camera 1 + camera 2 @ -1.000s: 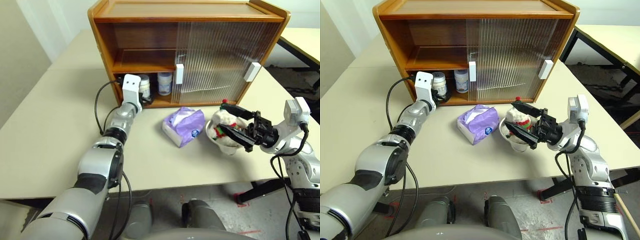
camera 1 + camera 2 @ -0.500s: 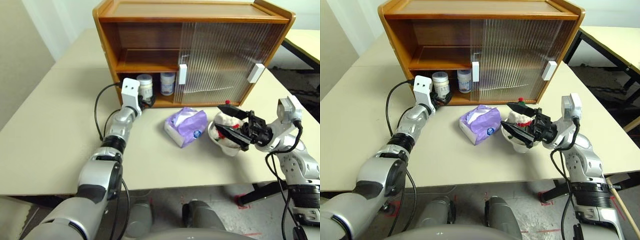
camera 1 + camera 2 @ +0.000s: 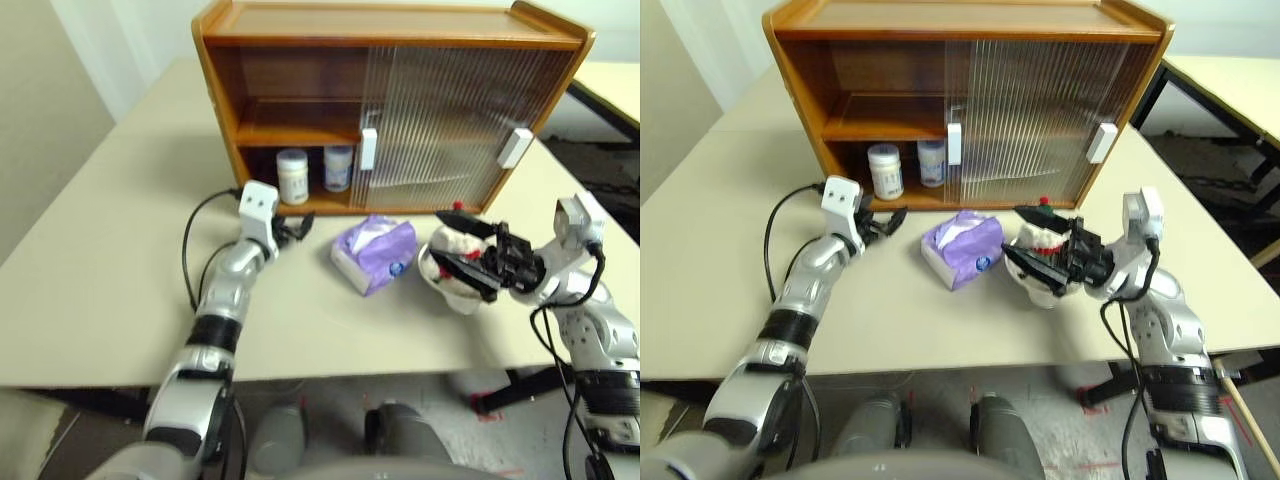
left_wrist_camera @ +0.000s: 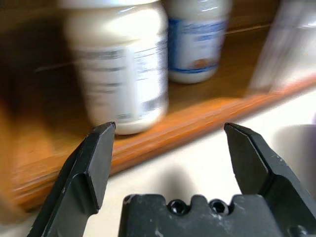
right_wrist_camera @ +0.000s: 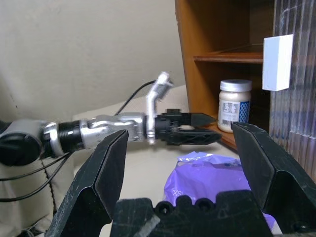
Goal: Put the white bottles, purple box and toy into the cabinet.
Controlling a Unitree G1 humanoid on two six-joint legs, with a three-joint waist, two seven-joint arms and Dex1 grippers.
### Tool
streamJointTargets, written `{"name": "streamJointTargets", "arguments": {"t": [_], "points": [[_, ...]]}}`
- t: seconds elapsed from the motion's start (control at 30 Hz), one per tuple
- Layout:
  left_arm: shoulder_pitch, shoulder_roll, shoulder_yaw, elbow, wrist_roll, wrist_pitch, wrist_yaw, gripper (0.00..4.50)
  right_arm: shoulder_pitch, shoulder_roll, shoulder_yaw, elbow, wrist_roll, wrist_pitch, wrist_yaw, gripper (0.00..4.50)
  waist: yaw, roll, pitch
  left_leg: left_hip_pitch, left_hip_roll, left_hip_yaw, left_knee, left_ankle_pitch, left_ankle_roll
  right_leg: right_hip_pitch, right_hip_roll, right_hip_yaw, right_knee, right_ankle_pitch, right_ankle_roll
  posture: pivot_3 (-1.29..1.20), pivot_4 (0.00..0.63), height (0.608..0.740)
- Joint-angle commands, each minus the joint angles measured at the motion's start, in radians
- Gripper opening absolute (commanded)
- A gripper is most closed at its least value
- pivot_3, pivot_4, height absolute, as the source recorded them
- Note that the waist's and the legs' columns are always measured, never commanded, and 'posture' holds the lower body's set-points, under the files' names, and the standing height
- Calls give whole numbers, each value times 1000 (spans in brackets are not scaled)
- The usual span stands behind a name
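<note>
Two white bottles [image 3: 292, 176] [image 3: 338, 168] stand side by side on the floor of the cabinet [image 3: 214, 90], in its open left half. My left gripper [image 3: 293, 229] is open and empty on the table just outside that opening, pointing at the bottles [image 4: 118, 64]. The purple box [image 3: 375, 253] lies on the table in front of the cabinet. Beside it, the toy [image 3: 452, 243] sits in a white bowl [image 3: 447, 290]. My right gripper [image 3: 444, 237] hangs open over the toy, holding nothing, pointing toward the purple box [image 5: 217, 182].
Two ribbed sliding doors [image 3: 440, 110] with white handles [image 3: 368, 148] cover the cabinet's right half. An inner shelf [image 3: 295, 133] spans the open left side. A cable loops off my left wrist [image 3: 190, 250]. A second table [image 3: 610, 85] stands at the right.
My left gripper has drawn back out of the cabinet opening, still open, and the bottle it was beside stays inside. The right arm has not moved.
</note>
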Motion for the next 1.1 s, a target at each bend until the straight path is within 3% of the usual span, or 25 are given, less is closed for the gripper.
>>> {"name": "streamJointTargets", "arguments": {"t": [0.03,0.17,0.3,0.57,0.7,0.8,0.97,1.1], "points": [[96,51,-27,-169,-118,72,-205,4478,12,-2,-12,3,-6,-15,-1,4500,-3,0,0,0,0,0,0,0,0,0,0,0,0,0,0,109,0,740],[174,147,-20,-265,-243,222,-387,4478,13,-3,-12,10,-10,-21,1,4500,-20,2,-1,1,1,0,0,0,0,0,0,0,1,-1,-2,112,0,740],[134,134,42,-308,-397,504,-343,4478,14,6,-1,15,-23,-32,-1,4500,-25,2,-1,2,4,-1,0,1,1,1,0,-1,2,-1,-2,108,0,740],[31,56,13,-244,-395,631,-267,4478,37,16,3,-7,-32,-40,-20,4500,-33,2,-2,3,0,-4,0,2,3,2,0,0,2,-1,-1,77,0,740],[-1,73,-62,-214,-346,720,-266,4478,54,15,-6,-19,-33,-46,-27,4500,-52,3,-2,2,-1,-6,0,2,4,2,0,0,2,-3,0,59,0,740],[-35,83,-102,-176,-323,750,-276,3803,63,15,-7,-27,-33,-49,-34,4500,-58,3,-2,2,-1,-7,0,2,4,2,0,-1,2,-3,0,55,0,740],[-55,91,-128,-140,-313,766,-296,1856,67,17,-3,-32,-33,-53,-44,4500,-73,3,-2,3,-2,-9,0,1,2,3,0,-1,2,-2,-1,50,0,740],[-38,80,-65,-172,-356,767,-278,346,67,18,-2,-33,-34,-59,-48,4500,-79,3,-2,2,-2,-10,0,2,3,3,0,-1,2,-3,-1,53,0,740]]}}
